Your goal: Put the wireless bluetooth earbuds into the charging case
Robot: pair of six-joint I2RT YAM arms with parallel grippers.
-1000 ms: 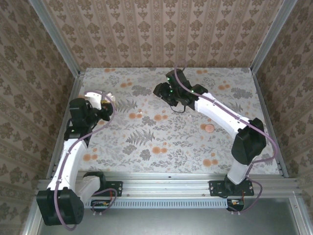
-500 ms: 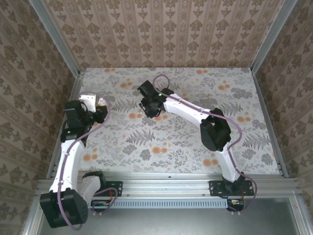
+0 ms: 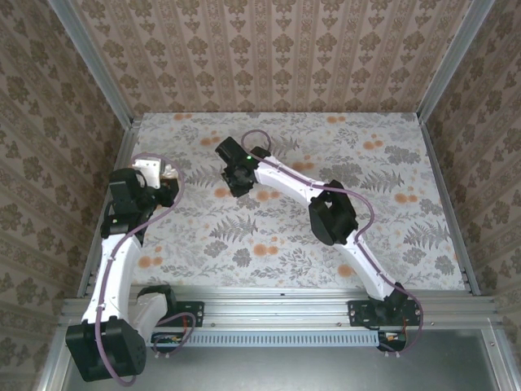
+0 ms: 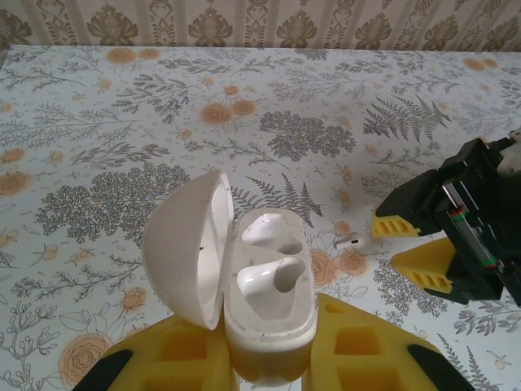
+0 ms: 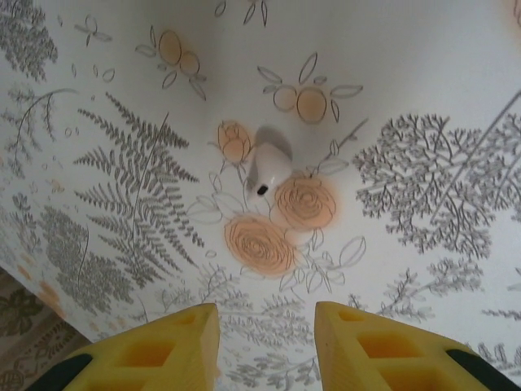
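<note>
My left gripper [image 4: 269, 358] is shut on the white charging case [image 4: 269, 318], held upright with its lid [image 4: 183, 248] swung open to the left. Two glossy white wells show inside; I cannot tell whether either holds an earbud. One small white earbud [image 4: 352, 239] lies on the floral table just right of the case. My right gripper [image 4: 407, 244] hovers open beside it, yellow fingertips spread. In the right wrist view that earbud [image 5: 269, 167] lies on an orange flower, ahead of the open right gripper [image 5: 264, 342]. From above, the right gripper [image 3: 236, 181] sits close to the left gripper [image 3: 163, 183].
The right arm [image 3: 330, 216] stretches diagonally across the middle of the floral table [image 3: 407, 212]. Patterned walls and metal posts [image 3: 118, 163] close in the left, back and right sides. Open tabletop lies to the right and near the front rail.
The right arm has swung left across the table, bringing its gripper from the back middle down over the earbud near the left gripper. The left arm has barely shifted.
</note>
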